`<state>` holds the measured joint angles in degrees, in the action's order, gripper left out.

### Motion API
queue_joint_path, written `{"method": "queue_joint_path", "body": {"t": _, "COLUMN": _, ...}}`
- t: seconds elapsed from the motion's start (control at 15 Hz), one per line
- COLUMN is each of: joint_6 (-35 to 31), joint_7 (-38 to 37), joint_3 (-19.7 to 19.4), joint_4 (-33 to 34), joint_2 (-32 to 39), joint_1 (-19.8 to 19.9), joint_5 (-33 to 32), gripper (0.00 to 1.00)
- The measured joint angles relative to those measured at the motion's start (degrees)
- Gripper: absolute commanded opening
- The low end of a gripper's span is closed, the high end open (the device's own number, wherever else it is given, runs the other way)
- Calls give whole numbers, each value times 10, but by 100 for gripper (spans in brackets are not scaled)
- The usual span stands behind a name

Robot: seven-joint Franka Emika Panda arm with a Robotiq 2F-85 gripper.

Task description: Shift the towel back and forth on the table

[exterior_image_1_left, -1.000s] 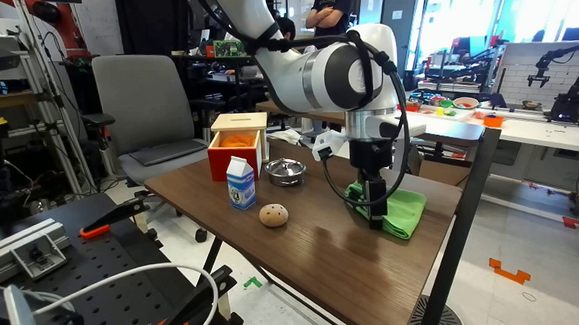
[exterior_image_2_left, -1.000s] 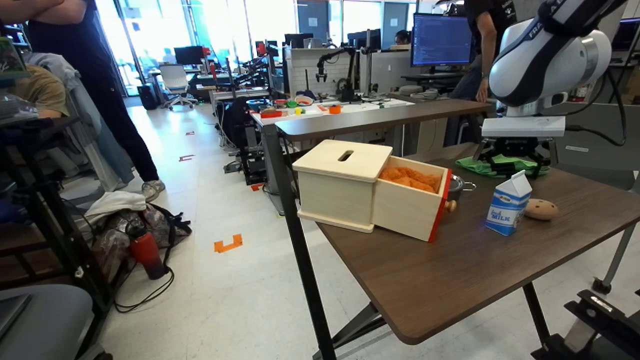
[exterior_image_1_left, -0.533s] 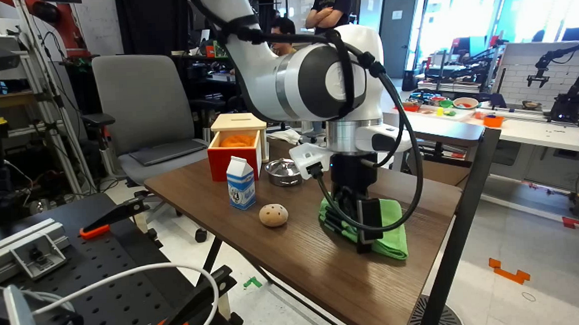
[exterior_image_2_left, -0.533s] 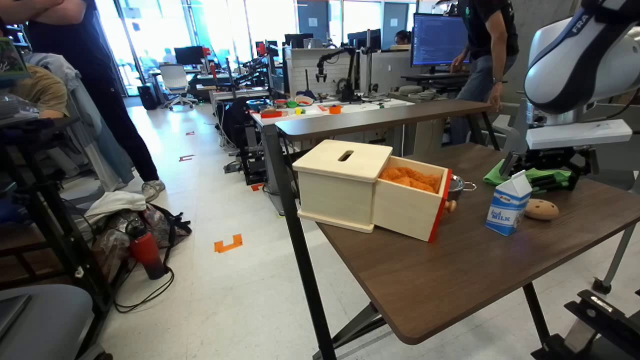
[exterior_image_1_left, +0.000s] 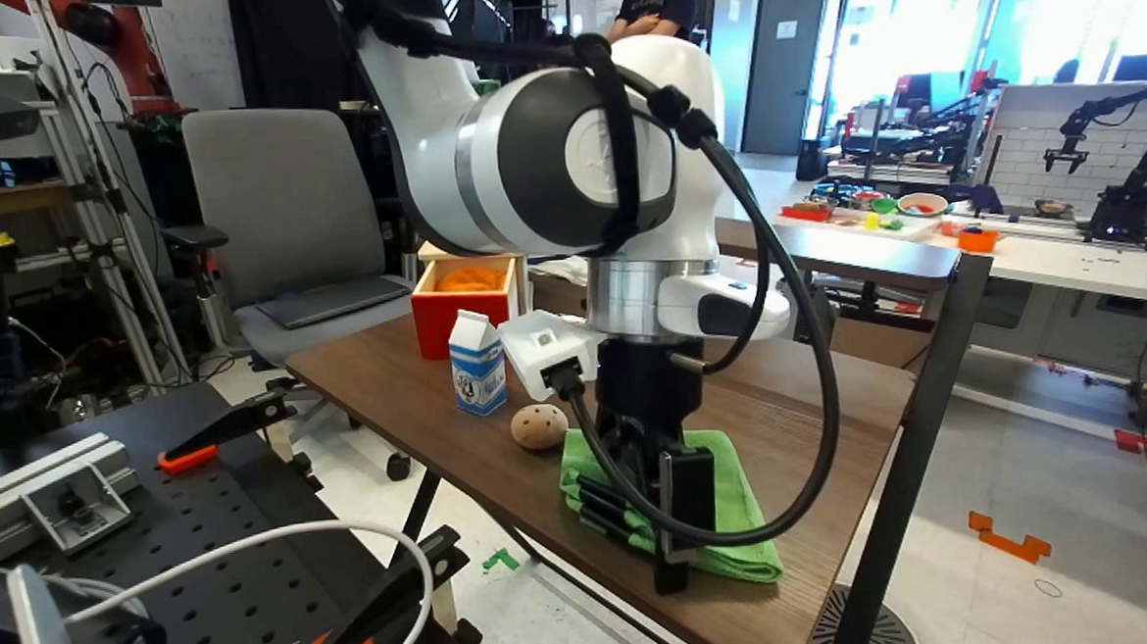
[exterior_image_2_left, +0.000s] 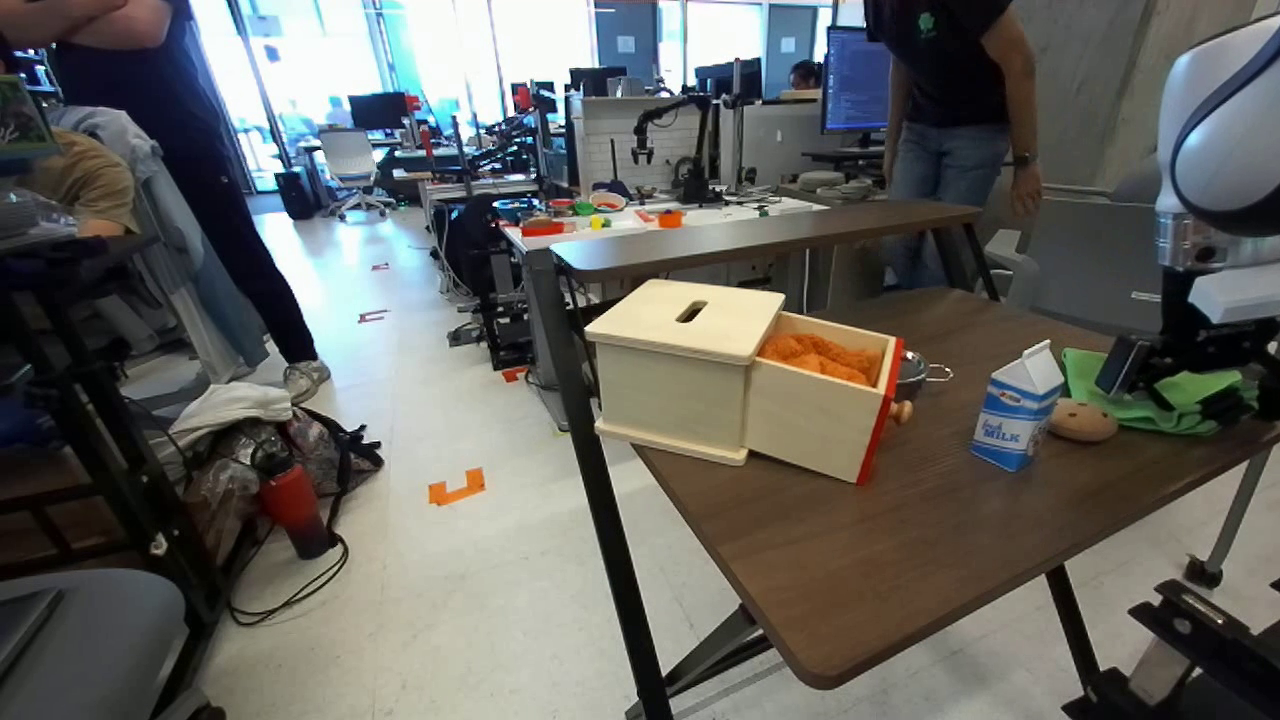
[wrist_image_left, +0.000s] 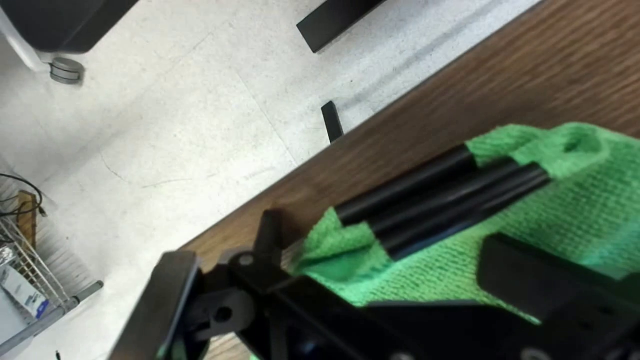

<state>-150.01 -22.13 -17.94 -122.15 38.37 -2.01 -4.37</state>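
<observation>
Towel (exterior_image_1_left: pixel 737 485) lies just below and right of centre in an exterior view, near the edge of the table (exterior_image_1_left: pixel 394 371); our gripper (exterior_image_2_left: pixel 1195 382) stands over it, jaws well apart. We should press evenly, reversing before the towel overhangs or shoves the speckled oval thing (exterior_image_1_left: pixel 539 427).

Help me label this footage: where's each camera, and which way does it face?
An exterior view: near the box, looking down across the table; arm and gripper cropped.
An exterior view: near a black bench, facing table and chair; arm and gripper show.
Wrist view: on the arm, facing down at towel and floor; gripper shows.
Both exterior views share the milk carton and towel.
</observation>
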Motion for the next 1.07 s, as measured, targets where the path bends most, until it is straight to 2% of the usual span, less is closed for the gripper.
{"method": "queue_joint_path", "body": {"t": 0.4, "joint_6": 7, "joint_7": -46, "joint_3": 8, "joint_4": 41, "joint_2": 2, "joint_1": -10, "joint_5": 4, "gripper": 100}}
{"method": "queue_joint_path", "body": {"t": 0.67, "joint_6": 44, "joint_7": -103, "joint_3": 12, "joint_4": 115, "joint_2": 24, "joint_1": -24, "joint_5": 6, "gripper": 100}}
{"method": "queue_joint_path", "body": {"t": 1.07, "joint_6": 104, "joint_7": -181, "joint_3": 13, "joint_4": 240, "joint_2": 98, "joint_1": -29, "joint_5": 6, "gripper": 100}}
